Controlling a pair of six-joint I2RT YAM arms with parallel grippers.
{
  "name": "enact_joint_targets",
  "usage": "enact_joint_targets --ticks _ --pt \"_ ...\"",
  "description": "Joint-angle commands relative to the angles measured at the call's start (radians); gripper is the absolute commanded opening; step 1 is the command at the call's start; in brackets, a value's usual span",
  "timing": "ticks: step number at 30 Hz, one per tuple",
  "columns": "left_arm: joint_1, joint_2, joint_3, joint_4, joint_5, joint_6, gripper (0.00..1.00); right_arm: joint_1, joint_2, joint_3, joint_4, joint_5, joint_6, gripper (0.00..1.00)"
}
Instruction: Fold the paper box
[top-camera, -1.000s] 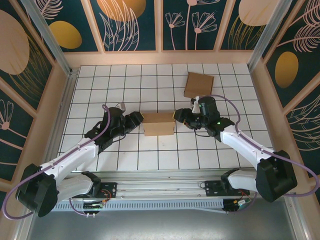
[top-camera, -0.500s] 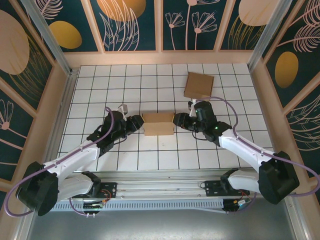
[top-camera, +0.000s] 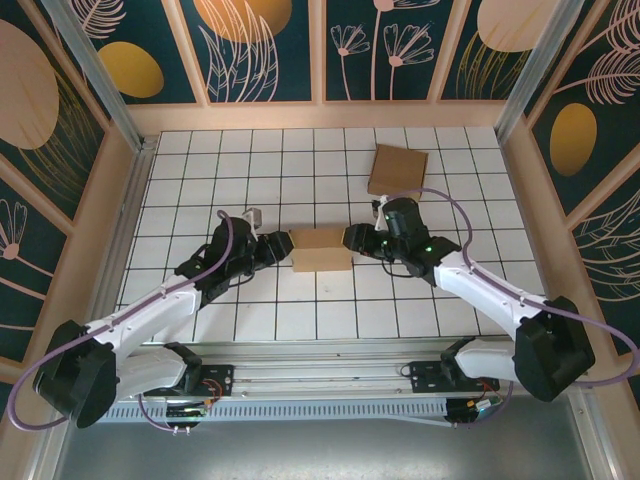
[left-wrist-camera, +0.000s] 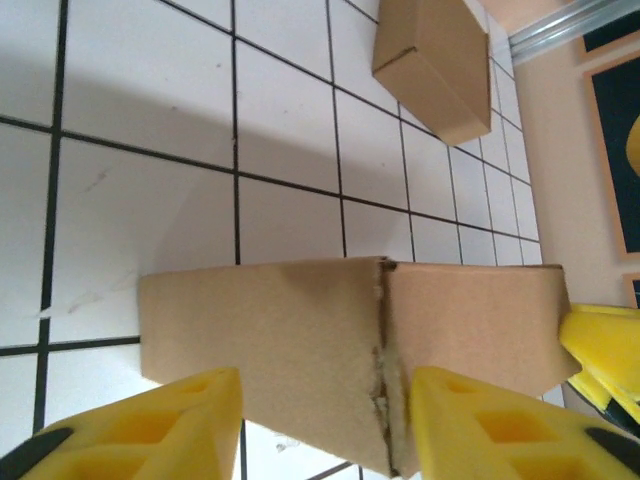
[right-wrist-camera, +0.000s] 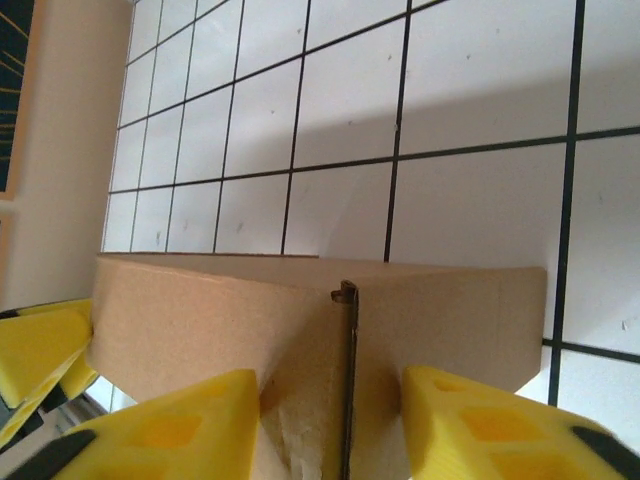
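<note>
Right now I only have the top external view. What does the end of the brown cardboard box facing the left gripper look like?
Observer: In the left wrist view, that end of the brown cardboard box shows a rough seam where two panels meet. It sits between the yellow fingers of the left gripper.
Operator: And the right end?
Observer: In the right wrist view there is a seam too, between the yellow fingers of the right gripper.
Operator: Jaws pinching?
Observer: Both pairs stand apart astride the seams. Whether they press the cardboard isn't clear.
</note>
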Motion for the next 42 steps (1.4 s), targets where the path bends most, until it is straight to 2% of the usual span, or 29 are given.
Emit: enact_joint_targets --ticks 1,3,8,12,17,20,24,26,31,34,38,40,42 --pt "-0.031 0.013 -0.032 -0.051 0.077 0.027 0.41 0.042 -0.002 -0.034 0.002 0.003 -0.01 0.35" --pt "-0.048 -0.006 -0.044 -0.075 0.086 0.017 0.38 0.07 -0.021 -0.073 0.001 0.01 0.008 0.33" --pt "-0.123 -0.103 -0.134 -0.116 0.122 -0.065 0.39 0.176 -0.13 -0.174 -0.064 0.064 0.063 0.33" --pt "-0.166 -0.207 -0.156 -0.2 0.1 -0.098 0.46 0.216 -0.269 -0.226 -0.17 0.08 0.157 0.41" --pt "-0.17 -0.297 -0.128 -0.259 0.049 -0.106 0.54 0.215 -0.416 -0.237 -0.233 0.109 0.214 0.5" --pt "-0.17 -0.289 -0.138 -0.244 0.021 -0.114 0.57 0.204 -0.423 -0.233 -0.215 0.115 0.21 0.58" --pt "-0.17 -0.222 -0.183 -0.194 -0.058 -0.135 0.75 0.182 -0.351 -0.274 -0.131 0.124 0.183 0.62" --pt "-0.169 -0.182 -0.21 -0.116 -0.059 -0.128 0.8 0.169 -0.3 -0.302 -0.071 0.115 0.176 0.63" --pt "-0.17 -0.062 -0.236 0.026 -0.029 -0.103 0.79 0.164 -0.162 -0.34 0.116 0.057 0.169 0.54" --pt "-0.17 0.01 -0.239 0.077 -0.02 -0.084 0.74 0.166 -0.088 -0.357 0.218 0.019 0.2 0.51" --pt "-0.17 0.083 -0.253 0.233 0.049 -0.119 0.65 0.17 -0.012 -0.38 0.34 0.012 0.26 0.47" --pt "-0.17 0.099 -0.247 0.259 0.035 -0.133 0.6 0.17 0.01 -0.375 0.36 0.034 0.28 0.44" --pt "-0.169 0.106 -0.222 0.238 -0.028 -0.136 0.56 0.17 0.031 -0.366 0.382 0.066 0.303 0.39"
